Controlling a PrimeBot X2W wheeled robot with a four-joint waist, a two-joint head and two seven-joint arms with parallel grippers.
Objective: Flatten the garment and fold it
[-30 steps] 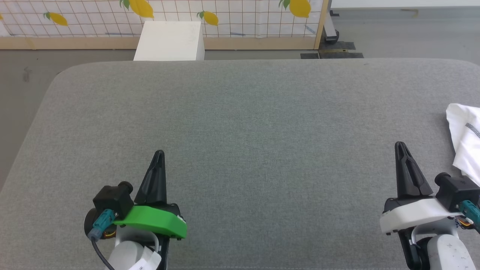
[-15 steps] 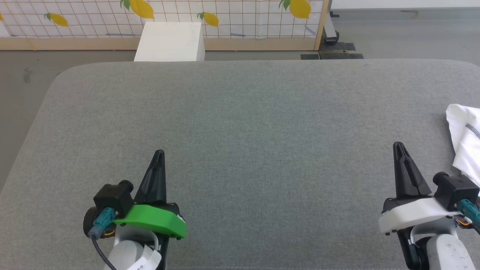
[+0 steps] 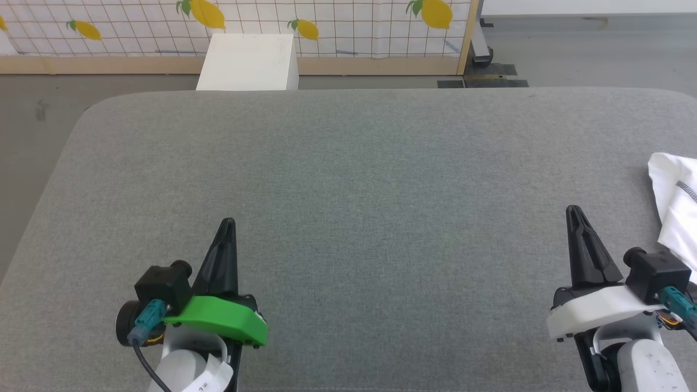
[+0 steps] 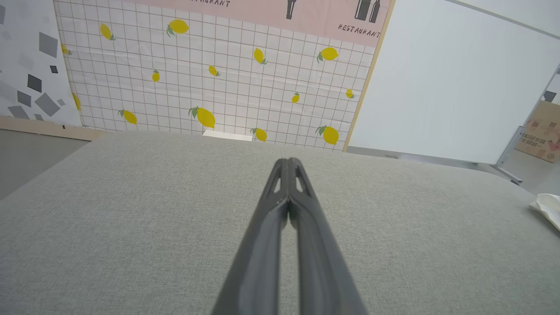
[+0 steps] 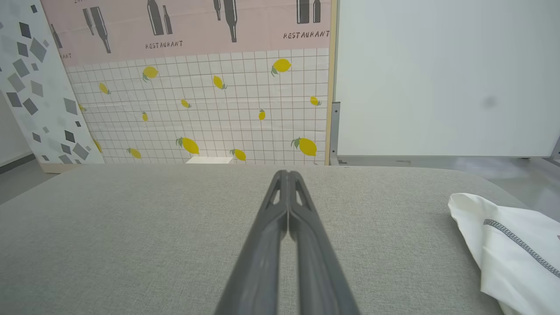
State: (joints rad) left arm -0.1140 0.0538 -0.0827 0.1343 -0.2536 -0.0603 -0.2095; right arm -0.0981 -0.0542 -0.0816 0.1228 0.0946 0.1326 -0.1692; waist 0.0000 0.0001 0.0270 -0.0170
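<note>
The garment [image 3: 675, 207], white thin fabric with a dark grey zigzag seam, lies bunched at the right edge of the grey padded table [image 3: 348, 179]; it runs out of the head view. The right wrist view has the garment [image 5: 512, 249] at lower right, and a small corner of the garment [image 4: 549, 208] reaches the left wrist view's right edge. My right gripper [image 3: 573, 212] is shut and empty, a short way left of the cloth. My left gripper [image 3: 228, 223] is shut and empty at lower left, far from it. Both sets of fingertips [image 4: 288, 162] [image 5: 286, 174] are pressed together.
A white rigid box [image 3: 248, 62] stands on the floor behind the table's far edge. Behind it a lemon-print panel [image 3: 326, 24] with a wooden frame closes off the back. Grey floor [image 3: 32, 120] lies to the left of the table.
The whole head picture has shifted slightly down and right, so the camera moved. Both grippers stay shut, and the garment lies as before.
</note>
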